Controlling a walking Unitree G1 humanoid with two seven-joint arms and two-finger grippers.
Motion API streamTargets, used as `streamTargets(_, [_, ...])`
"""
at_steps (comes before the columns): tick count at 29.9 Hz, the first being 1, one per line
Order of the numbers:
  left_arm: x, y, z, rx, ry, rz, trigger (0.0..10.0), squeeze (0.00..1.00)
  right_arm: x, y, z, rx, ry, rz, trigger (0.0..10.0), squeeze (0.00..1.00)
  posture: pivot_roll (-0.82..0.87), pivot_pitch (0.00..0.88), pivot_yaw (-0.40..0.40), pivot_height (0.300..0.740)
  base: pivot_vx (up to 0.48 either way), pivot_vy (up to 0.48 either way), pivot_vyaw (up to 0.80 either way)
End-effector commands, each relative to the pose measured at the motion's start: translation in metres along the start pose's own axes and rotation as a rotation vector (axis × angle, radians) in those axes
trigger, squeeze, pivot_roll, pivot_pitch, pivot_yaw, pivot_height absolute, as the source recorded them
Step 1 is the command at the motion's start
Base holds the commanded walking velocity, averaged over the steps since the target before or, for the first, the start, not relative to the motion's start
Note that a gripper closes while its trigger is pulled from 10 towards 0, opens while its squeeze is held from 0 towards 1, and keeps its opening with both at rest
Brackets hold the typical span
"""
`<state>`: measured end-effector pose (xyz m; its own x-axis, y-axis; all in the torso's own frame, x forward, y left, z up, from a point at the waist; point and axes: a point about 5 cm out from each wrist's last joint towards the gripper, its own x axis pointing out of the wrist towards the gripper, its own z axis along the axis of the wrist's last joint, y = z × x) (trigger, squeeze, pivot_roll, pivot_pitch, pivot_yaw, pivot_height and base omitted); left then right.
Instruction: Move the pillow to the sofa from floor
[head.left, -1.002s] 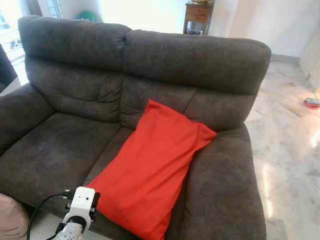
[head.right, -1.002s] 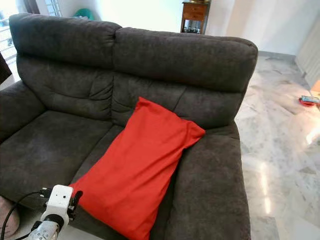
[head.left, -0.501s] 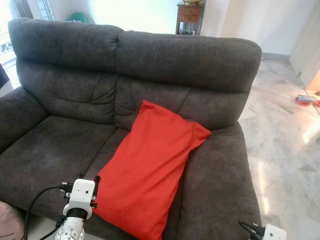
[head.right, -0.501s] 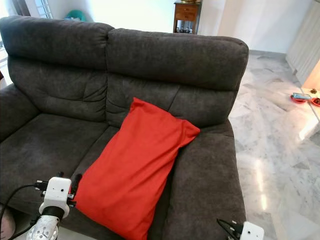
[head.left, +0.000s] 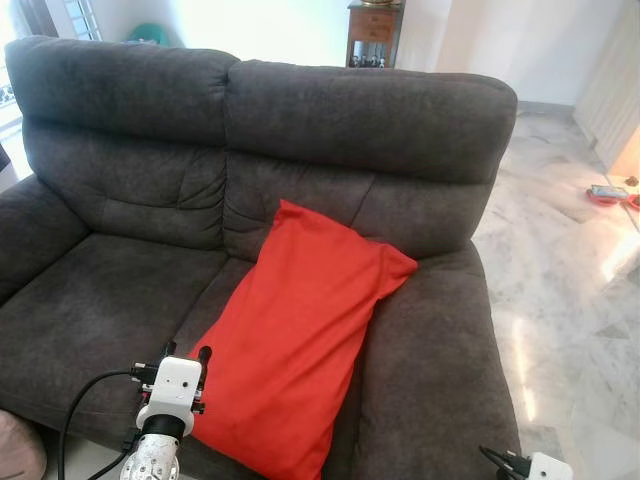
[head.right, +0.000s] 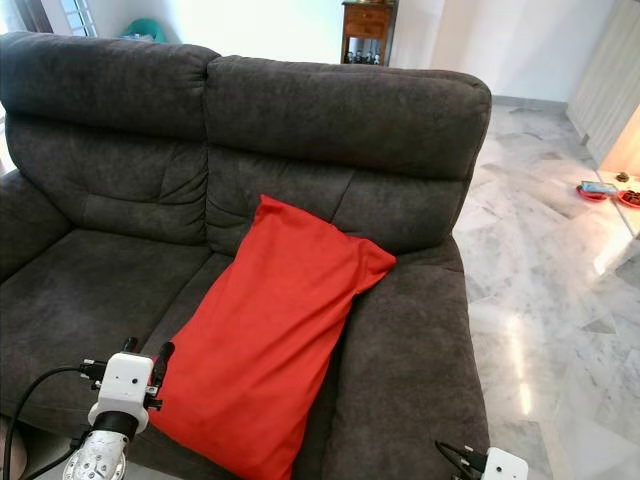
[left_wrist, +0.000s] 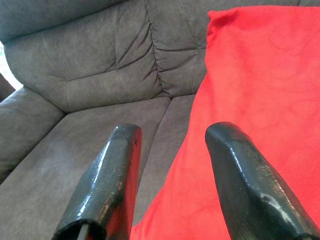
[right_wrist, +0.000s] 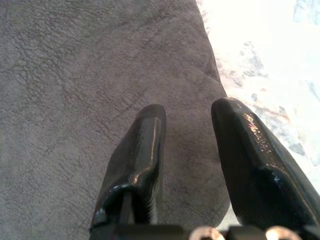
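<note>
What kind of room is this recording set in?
Most likely a home living room: a grey two-seat sofa with a red pillow on it, a marble floor and a wooden side table behind.

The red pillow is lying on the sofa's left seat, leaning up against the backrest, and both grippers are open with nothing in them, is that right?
Not quite: the red pillow lies on the right seat of the sofa, beside the right armrest, as the left eye view shows. The rest holds: its top corner leans against the backrest, and the left gripper and the right gripper are both open and hold nothing.
</note>
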<state>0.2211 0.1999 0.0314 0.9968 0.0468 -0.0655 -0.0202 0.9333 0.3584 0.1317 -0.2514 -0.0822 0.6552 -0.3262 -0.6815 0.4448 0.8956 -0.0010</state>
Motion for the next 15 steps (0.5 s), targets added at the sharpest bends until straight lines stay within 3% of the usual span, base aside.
streamTargets(1, [0.0010,0.0007,0.0037,-0.005,-0.017,0.010,10.0,0.00,-0.0001,-0.0017,-0.0020,0.014,0.020,-0.006,10.0,0.00,0.10,0.000,-0.027,0.740,0.000,0.000,0.00])
streamTargets(12, [-0.0002,-0.0069,0.0034,0.027,-0.018,-0.010,10.0,0.00,-0.0009,-0.0003,-0.0060,0.017,0.045,0.001,10.0,0.00,0.10,0.000,-0.026,0.740,0.000,0.000,0.00])
streamTargets(15, [-0.0004,-0.0066,0.0032,0.038,-0.018,-0.006,10.0,0.00,-0.0007,0.0000,-0.0063,0.018,0.052,0.003,10.0,0.00,0.10,0.000,-0.026,0.740,-0.250,0.000,0.00])
